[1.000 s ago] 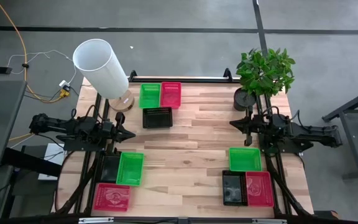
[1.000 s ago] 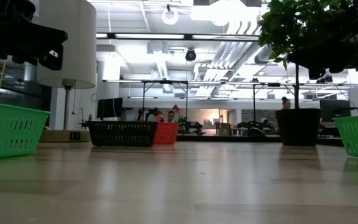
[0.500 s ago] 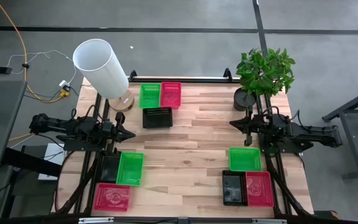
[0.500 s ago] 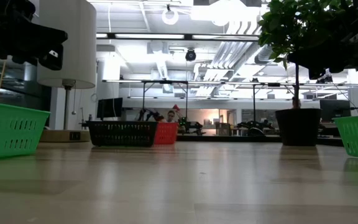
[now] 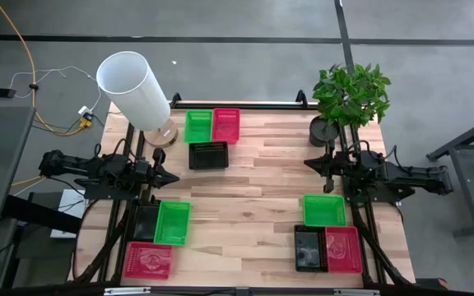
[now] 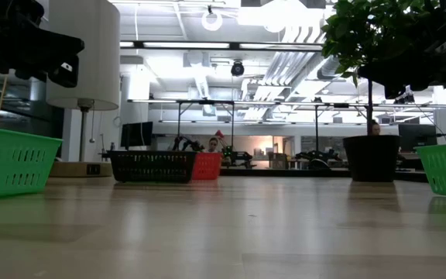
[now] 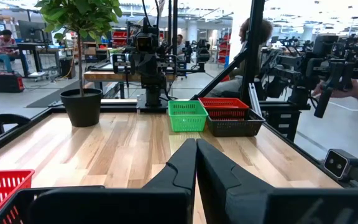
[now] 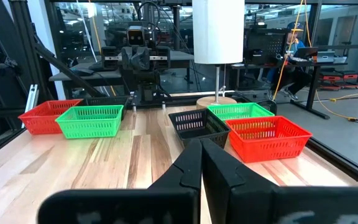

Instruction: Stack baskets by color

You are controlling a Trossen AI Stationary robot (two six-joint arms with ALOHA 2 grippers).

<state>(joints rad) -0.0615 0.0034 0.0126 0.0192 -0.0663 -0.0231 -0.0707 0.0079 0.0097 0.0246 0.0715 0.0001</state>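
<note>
Near the tabletop's [image 5: 253, 177] left and right edges the left gripper [image 5: 174, 176] and right gripper [image 5: 309, 164] hover, fingers together, holding nothing. Green, red and black baskets sit in three clusters: far edge [image 5: 212, 136], near-left corner [image 5: 159, 234], near-right corner [image 5: 327, 234].

Robotics laboratory in an open-plan industrial hall.
Exposed ceiling ducts [image 6: 285, 58] and strip lights run overhead; further robot rigs [image 7: 146, 59] on framed benches, desks with monitors [image 8: 303, 53] and seated people [image 7: 5, 43] surround the wooden table [image 5: 262, 173].
</note>
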